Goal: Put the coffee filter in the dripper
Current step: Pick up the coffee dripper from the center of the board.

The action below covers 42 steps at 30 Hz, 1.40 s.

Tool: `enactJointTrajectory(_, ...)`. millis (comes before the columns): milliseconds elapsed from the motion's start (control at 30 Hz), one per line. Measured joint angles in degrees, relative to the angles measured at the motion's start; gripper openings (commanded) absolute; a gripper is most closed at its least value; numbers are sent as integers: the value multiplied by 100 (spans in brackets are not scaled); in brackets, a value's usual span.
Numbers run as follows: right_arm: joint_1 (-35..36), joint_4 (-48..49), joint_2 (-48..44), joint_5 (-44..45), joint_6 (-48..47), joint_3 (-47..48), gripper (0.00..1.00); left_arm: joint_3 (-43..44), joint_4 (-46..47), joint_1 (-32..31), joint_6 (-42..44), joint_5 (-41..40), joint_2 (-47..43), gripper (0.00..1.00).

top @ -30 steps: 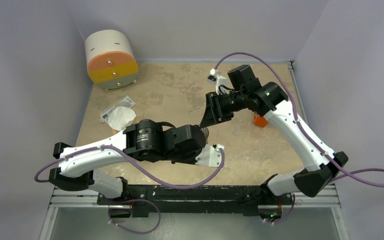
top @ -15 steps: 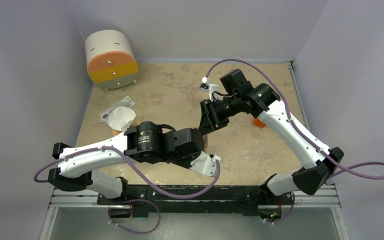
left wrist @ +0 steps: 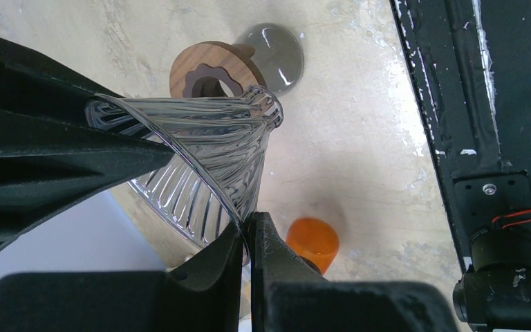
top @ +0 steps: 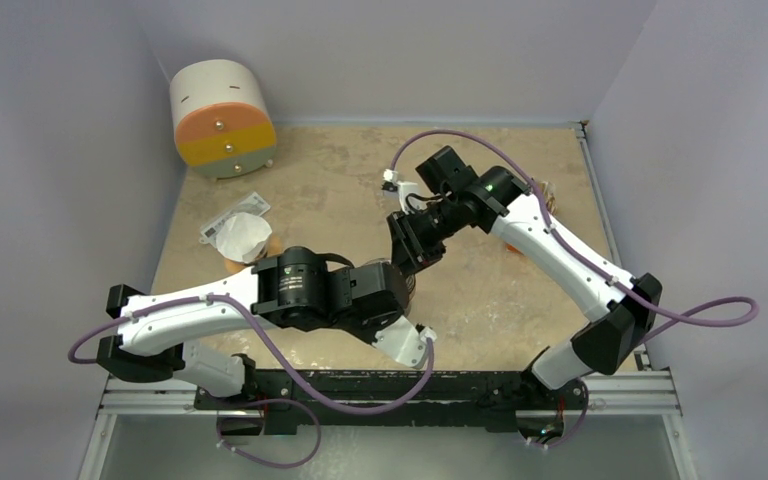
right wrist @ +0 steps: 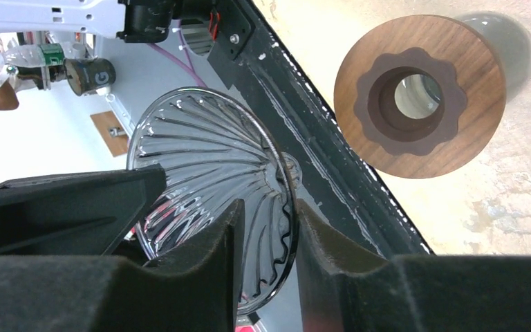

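A clear ribbed glass dripper (left wrist: 211, 149) hangs in the air, pinched by its rim in my left gripper (left wrist: 251, 223), which is shut on it. In the top view the left gripper (top: 365, 303) is at the table's middle. My right gripper (right wrist: 266, 225) is open, its jaws straddling the dripper's (right wrist: 211, 176) edge with a gap on one side. In the top view the right gripper (top: 408, 250) is right beside the left one. A wooden ring sits on top of a glass vessel below. The white coffee filter (top: 242, 237) lies at the table's left, apart from both grippers.
A round white, orange and yellow drawer unit (top: 222, 118) stands at the back left. A white packet (top: 228, 216) lies under the filter. A small orange cup (left wrist: 312, 242) sits on the table near the dripper. The black frame rail (left wrist: 484, 138) runs along the near edge.
My right arm has swung left and nearer, bringing its gripper up to the dripper. My left gripper has turned a little on the spot with the dripper.
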Motion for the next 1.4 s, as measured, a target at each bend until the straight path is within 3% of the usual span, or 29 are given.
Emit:
enactJointTrajectory(400,2,-216,214,37,-122,52,10,-133,-127,-48,291,-31,0,0)
enactJointTrajectory(500,4,-240,219,37,-120,63,0,-136,-116,-66,330,-31,0,0)
enactJointTrajectory(633,9,-254,219,63,-127,70,0,-168,-94,-70,352,-33,0,0)
enactJointTrajectory(933,61,-291,214,208,-153,118,0,-258,-15,-70,345,-111,0,24)
enactJointTrajectory(1400,87,-424,-96,765,-125,186,0,-258,393,-68,142,-13,-308,48)
